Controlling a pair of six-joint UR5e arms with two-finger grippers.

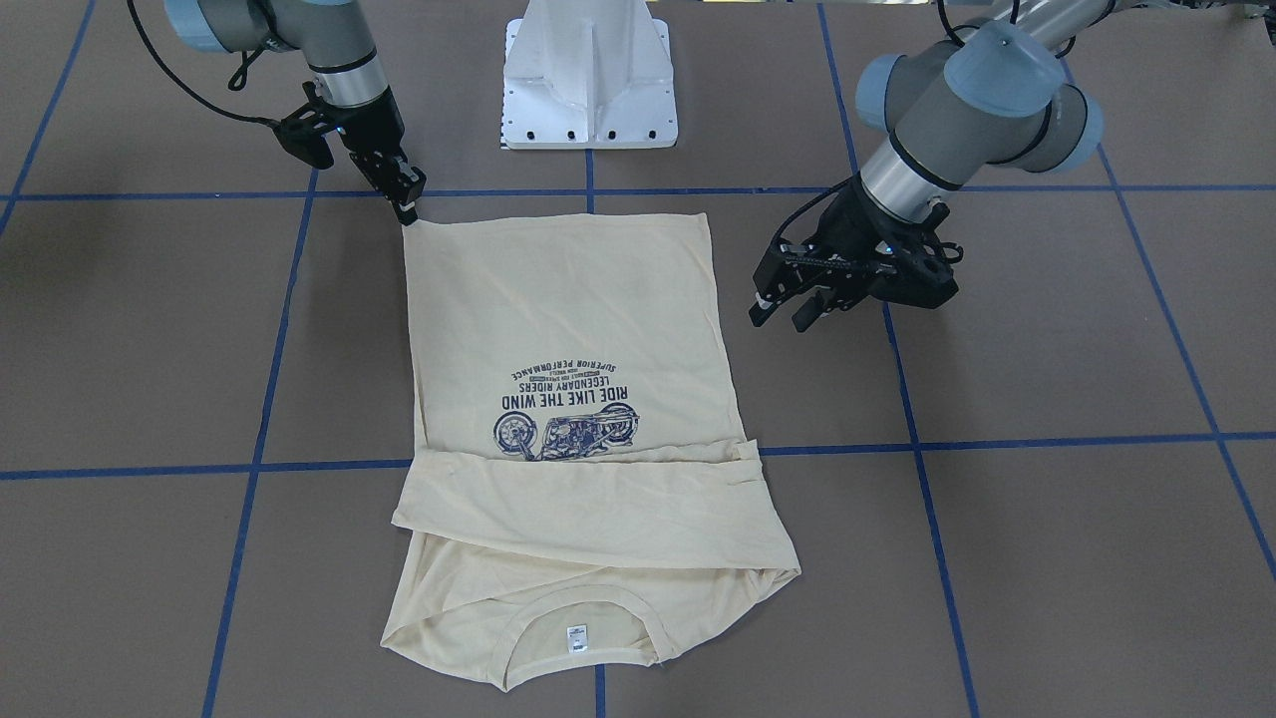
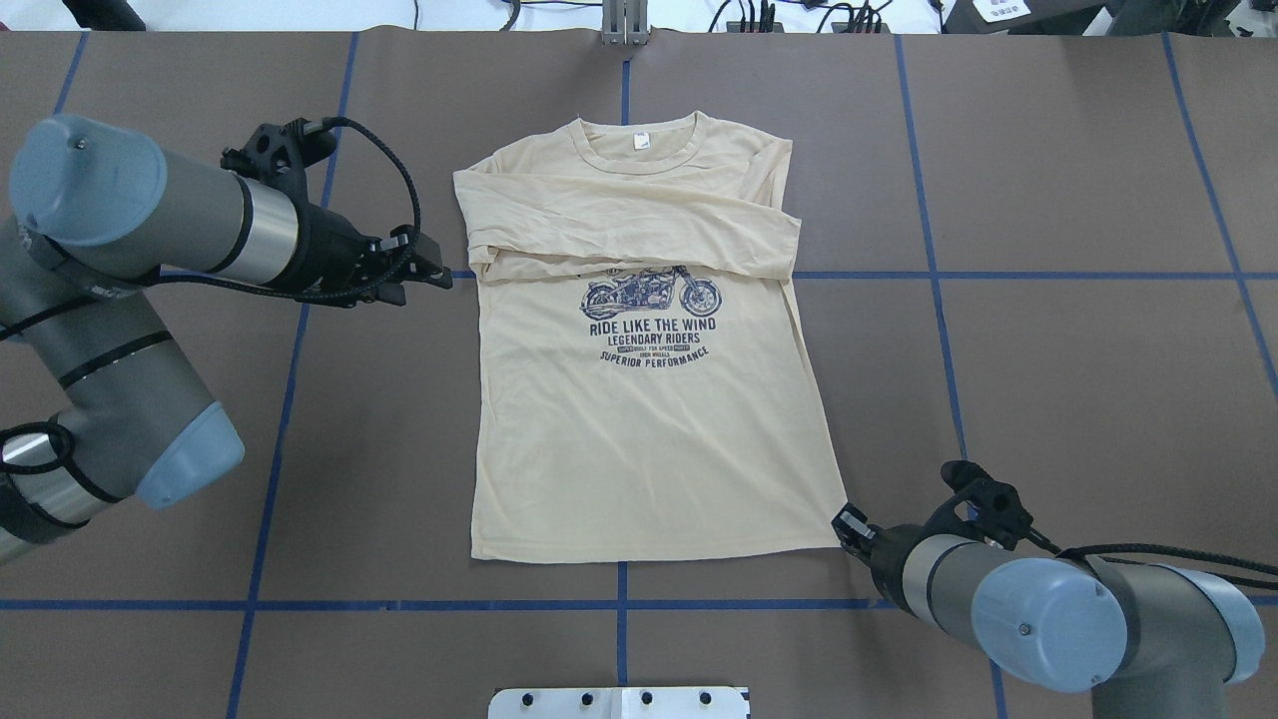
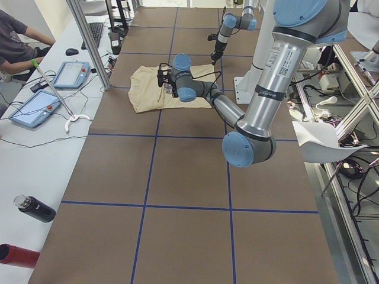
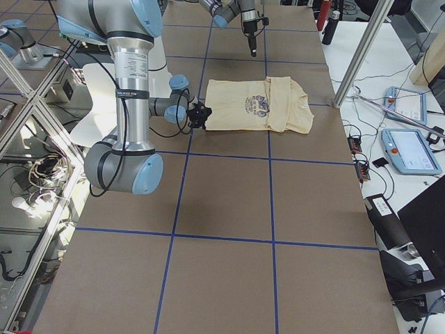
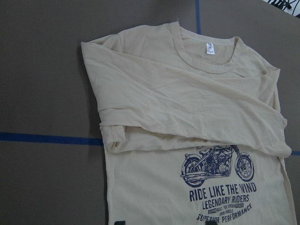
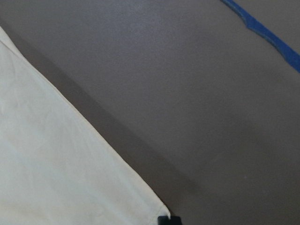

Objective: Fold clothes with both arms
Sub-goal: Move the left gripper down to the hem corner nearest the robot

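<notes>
The pale cream-yellow T-shirt lies flat on the brown table with its navy motorcycle print up. Both long sleeves are folded across the chest, and the white neck label points away from the robot. My left gripper hovers open just left of the folded sleeve's cuff, apart from the cloth; its two fingertips show wide apart in the left wrist view. At the shirt's near right hem corner my right gripper is shut on the cloth.
The white pedestal base stands just behind the shirt's hem. Blue tape lines grid the table. In the exterior left view a person sits at a side bench with tablets, a dark bottle and a metal post.
</notes>
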